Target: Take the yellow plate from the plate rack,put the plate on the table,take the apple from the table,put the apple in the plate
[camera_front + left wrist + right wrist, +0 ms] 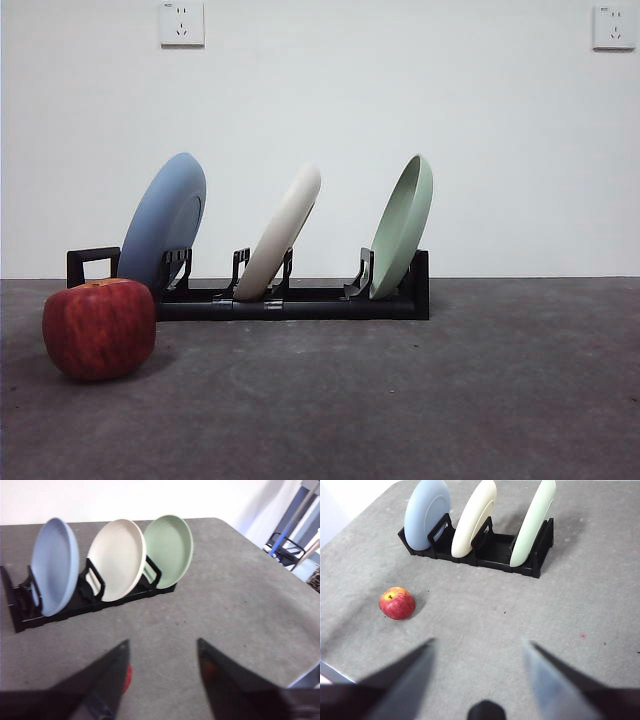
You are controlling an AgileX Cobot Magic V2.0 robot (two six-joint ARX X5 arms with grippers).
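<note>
On the dark grey worktop [480, 400] the black plate rack [300, 300] stands towards the far side, running left to right, its square handle loop at the left end. Three plates lean in it between pairs of upright prongs, all tilted to the right: the blue plate [165, 220] at the left, the yellow plate [285, 230], cream in colour, in the middle slot, and the pale green plate [405, 225] at the right end. The same row shows from the left wrist view, with the yellow plate [117, 557] between the blue and green ones, and from the right wrist view, where the rack [485, 550] holds the yellow plate [475, 517] on edge. The apple [98, 328], red with a yellowish top, sits upright on the worktop nearer than the rack and in front of the rack's handle end, apart from it; in the right wrist view the apple [397, 603] lies alone on bare worktop, well clear of that arm's jaws. The left pincer [162, 652] hangs above the worktop, its jaws spread apart and gripping nothing, with a sliver of red just beside one jaw. The right pincer [477, 650] likewise hangs over the worktop, jaws wide apart and empty.
</note>
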